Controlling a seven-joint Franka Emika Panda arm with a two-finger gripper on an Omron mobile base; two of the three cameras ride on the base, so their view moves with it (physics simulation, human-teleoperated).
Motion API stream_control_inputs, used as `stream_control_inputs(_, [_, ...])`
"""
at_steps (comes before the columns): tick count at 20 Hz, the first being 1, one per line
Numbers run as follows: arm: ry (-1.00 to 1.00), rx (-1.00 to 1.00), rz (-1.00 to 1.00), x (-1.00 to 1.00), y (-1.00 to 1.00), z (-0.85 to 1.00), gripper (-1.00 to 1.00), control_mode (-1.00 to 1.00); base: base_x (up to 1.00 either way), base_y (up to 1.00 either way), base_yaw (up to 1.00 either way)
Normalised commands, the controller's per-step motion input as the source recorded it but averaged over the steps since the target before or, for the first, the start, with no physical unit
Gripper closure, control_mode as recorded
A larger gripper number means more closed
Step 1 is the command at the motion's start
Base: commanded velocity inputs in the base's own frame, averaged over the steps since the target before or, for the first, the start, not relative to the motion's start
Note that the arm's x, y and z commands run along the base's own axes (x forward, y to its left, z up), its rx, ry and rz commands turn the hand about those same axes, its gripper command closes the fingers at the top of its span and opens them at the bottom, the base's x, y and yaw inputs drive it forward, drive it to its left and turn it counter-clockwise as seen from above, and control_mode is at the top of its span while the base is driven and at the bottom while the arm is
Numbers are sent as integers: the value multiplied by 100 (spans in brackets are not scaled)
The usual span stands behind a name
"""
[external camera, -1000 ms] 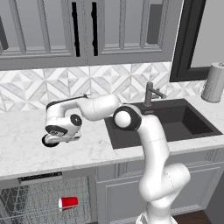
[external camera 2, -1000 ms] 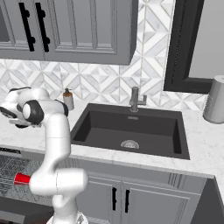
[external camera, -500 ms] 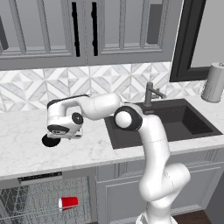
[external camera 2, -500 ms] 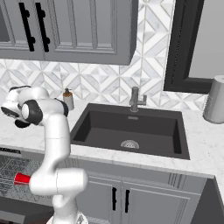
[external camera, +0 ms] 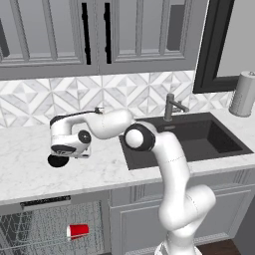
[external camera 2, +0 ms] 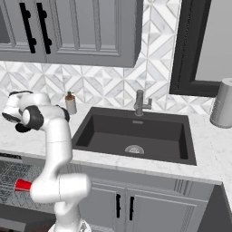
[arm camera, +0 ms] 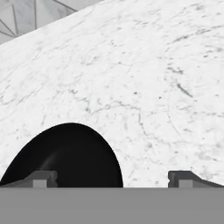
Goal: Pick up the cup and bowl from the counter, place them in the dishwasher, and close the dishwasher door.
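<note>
While the gripper (arm camera: 111, 179) hangs wide open and empty just above the worktop (external camera: 30, 164), the black bowl (external camera: 58, 161) sits under it near the front edge; the red cup (external camera: 78, 230) lies in the dishwasher (external camera: 50, 231) rack below.

Polished white marble counter (arm camera: 144, 78) beyond the fingertips (arm camera: 43, 178); by one tip, a smooth matt-black bowl (arm camera: 65, 157).

The arm (external camera: 107, 124) hides part of the bowl (external camera: 56, 161).
</note>
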Motion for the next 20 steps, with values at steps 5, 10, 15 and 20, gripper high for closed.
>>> stream_control_inputs(5, [13,-7,-4,7,46,-17,100,-100,0,0,0])
stream_control_inputs(10, [15,-2,-1,-9,9,-17,100,-100,0,0,0])
stream_control_inputs(15, [3,-3,7,-61,19,-17,100,-100,0,0,0])
stream_control_inputs(20, [0,-1,4,-43,11,-1,100,-100,0,0,0])
